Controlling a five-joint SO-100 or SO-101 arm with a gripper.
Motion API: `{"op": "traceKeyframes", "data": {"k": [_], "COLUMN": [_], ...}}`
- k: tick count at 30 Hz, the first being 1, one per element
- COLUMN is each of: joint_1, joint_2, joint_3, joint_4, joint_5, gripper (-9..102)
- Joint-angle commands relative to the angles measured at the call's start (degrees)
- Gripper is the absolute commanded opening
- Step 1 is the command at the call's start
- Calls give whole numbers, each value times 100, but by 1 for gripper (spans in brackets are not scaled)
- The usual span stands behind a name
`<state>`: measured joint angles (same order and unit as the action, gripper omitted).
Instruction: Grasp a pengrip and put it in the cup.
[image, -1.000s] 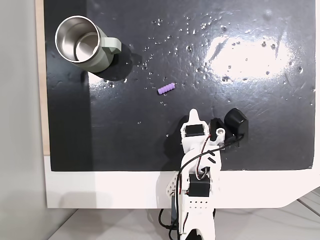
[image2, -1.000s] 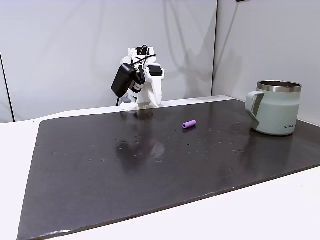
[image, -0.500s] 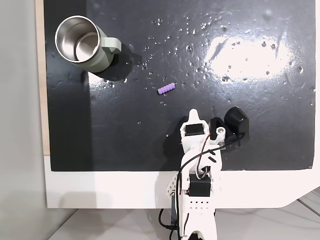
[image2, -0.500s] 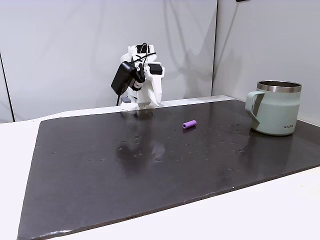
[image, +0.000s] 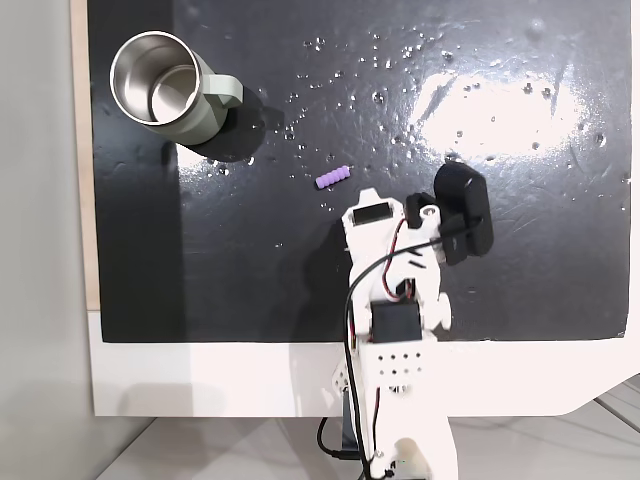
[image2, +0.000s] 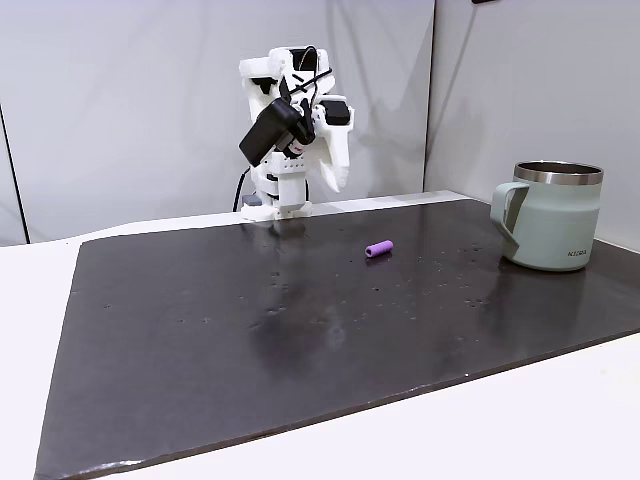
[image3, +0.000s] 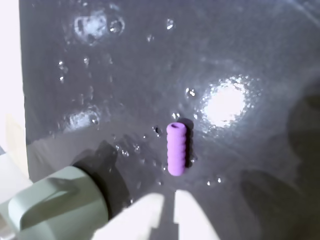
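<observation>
The pengrip (image: 333, 178) is a small light-purple ribbed cylinder lying on the black mat, right of the cup in a fixed view. The cup (image: 160, 90), a sage-green mug with a steel interior, stands upright at the mat's top left corner, handle towards the pengrip. My gripper (image: 366, 203) hangs above the mat just short of the pengrip, holding nothing. In the wrist view its white fingertips (image3: 150, 210) sit almost together at the bottom edge, with the pengrip (image3: 176, 148) just beyond them and the cup (image3: 55, 205) at lower left. From the side, the gripper (image2: 334, 180) is raised, far from the cup (image2: 550, 215).
The black mat (image: 520, 250) is glossy, with small droplets and a bright glare patch. It lies on a white table (image: 200, 380). The arm's base stands at the mat's near edge in a fixed view. A black camera (image: 462, 212) rides beside the gripper.
The arm has risen from its folded pose and swung forward towards the pengrip. The pengrip and the cup have not moved.
</observation>
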<state>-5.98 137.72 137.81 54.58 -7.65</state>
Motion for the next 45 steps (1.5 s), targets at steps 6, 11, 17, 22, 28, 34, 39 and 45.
{"op": "traceKeyframes", "data": {"k": [6, 11, 17, 22, 28, 34, 39, 45], "joint_1": [-202, -299, -378, -589, -932, -1063, -1046, -1011], "joint_2": [-1925, -2971, -3911, -4465, -4852, -5212, -5265, -5309], "joint_3": [-1521, -2074, -2426, -2672, -2830, -2962, -2988, -2997], "joint_4": [-79, -132, -316, -413, -413, -316, -255, -193], "joint_5": [677, 844, 993, 1081, 1125, 1072, 1046, 1020], "gripper": [15, 16, 17, 19, 21, 21, 20, 17]}}
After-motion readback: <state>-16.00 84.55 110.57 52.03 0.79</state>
